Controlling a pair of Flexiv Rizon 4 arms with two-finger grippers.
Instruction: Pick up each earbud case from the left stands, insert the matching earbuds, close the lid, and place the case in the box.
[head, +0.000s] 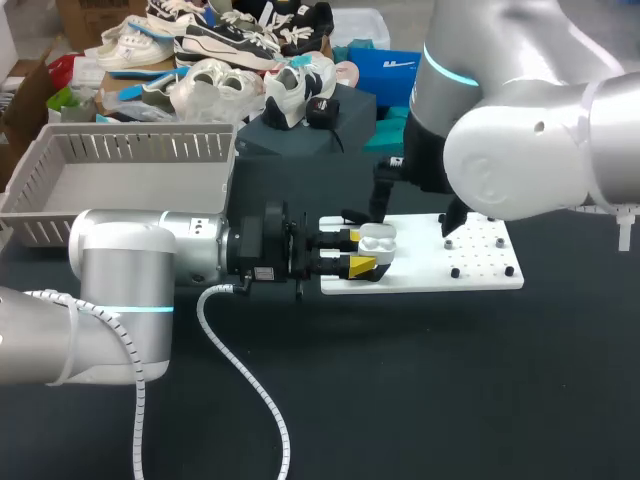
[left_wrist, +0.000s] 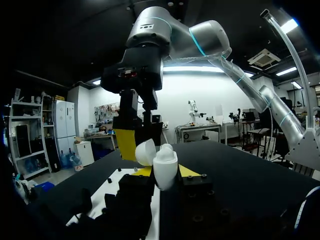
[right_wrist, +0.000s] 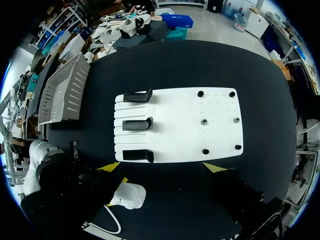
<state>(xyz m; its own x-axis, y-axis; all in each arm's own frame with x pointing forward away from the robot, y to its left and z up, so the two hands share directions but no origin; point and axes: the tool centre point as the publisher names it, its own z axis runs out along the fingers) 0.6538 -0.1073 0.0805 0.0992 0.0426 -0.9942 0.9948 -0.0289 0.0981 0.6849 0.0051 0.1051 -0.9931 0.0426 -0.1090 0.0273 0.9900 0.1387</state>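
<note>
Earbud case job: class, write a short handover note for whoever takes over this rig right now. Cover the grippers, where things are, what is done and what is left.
Left gripper: shut on the case, lid open, held by the board's edge.
Right gripper: open, empty, above the board.
Stands: all three empty.
Box: no case shows in it.
Done: one case off its stand, lid open.
Left: shut the lid, case into the box.

A white earbud case (right_wrist: 128, 195) is held up at the edge of the white board (right_wrist: 200, 135), on the side bearing three black stands (right_wrist: 137, 124).
</note>
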